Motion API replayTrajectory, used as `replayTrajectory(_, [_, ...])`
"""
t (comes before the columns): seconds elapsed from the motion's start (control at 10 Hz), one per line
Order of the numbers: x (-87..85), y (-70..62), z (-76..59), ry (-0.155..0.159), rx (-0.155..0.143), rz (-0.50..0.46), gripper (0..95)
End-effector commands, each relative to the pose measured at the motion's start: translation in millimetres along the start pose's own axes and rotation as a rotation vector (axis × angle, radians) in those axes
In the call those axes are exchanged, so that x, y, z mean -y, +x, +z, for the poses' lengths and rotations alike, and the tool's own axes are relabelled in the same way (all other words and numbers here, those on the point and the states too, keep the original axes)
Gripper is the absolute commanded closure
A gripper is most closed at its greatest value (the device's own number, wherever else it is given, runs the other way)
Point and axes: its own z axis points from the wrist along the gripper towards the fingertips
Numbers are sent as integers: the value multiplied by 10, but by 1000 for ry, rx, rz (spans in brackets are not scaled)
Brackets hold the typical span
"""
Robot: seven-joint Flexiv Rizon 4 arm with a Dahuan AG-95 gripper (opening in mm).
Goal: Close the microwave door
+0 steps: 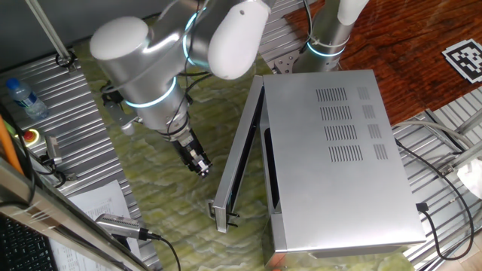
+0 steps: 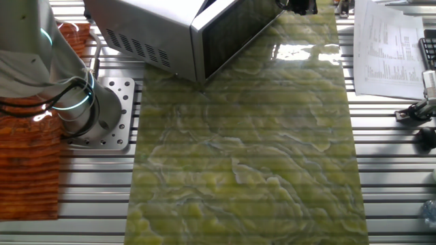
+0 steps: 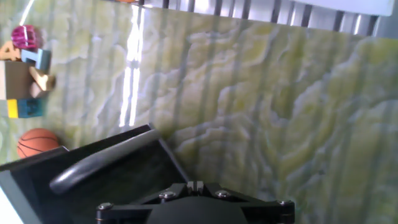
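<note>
The microwave (image 1: pixel 339 150) is a large silver-grey box with vent slots on top, at the right of the table. The microwave door (image 1: pixel 239 150) stands partly open and angles out to the left from its far hinge. Its free end with the latch tabs (image 1: pixel 220 217) is near the front. My gripper (image 1: pixel 200 167) hangs left of the door's outer face, a short gap away, fingers together and empty. In the hand view the fingertips (image 3: pixel 196 185) meet, with a dark panel and rounded bar (image 3: pixel 106 163) just left of them. The other fixed view shows the door's glossy face (image 2: pixel 238 30).
A green marbled mat (image 1: pixel 166 203) covers the table. A water bottle (image 1: pixel 22 98), a red button (image 1: pixel 32 136) and papers (image 1: pixel 105 207) lie at the left. Cables (image 1: pixel 429 162) run right of the microwave. Small toys and an orange ball (image 3: pixel 37 142) show at the hand view's left edge.
</note>
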Motion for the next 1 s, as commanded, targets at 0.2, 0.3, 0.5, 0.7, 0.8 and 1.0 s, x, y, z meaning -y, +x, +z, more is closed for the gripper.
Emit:
replayTrajectory(0.2, [-5,-18,3,121,-38,-84,950])
replayTrajectory(0.3, [-5,-18,3,123,-46,-95,950])
replayTrajectory(0.5, [-5,-18,3,59,-34,-161,950])
replayTrajectory(0.7, [-5,-18,3,-8,-20,-190,950])
replayTrajectory(0.8, [-20,-15,3,-113,-1,-275,950])
replayTrajectory(1.0, [-82,-14,13,-166,11,-306,950])
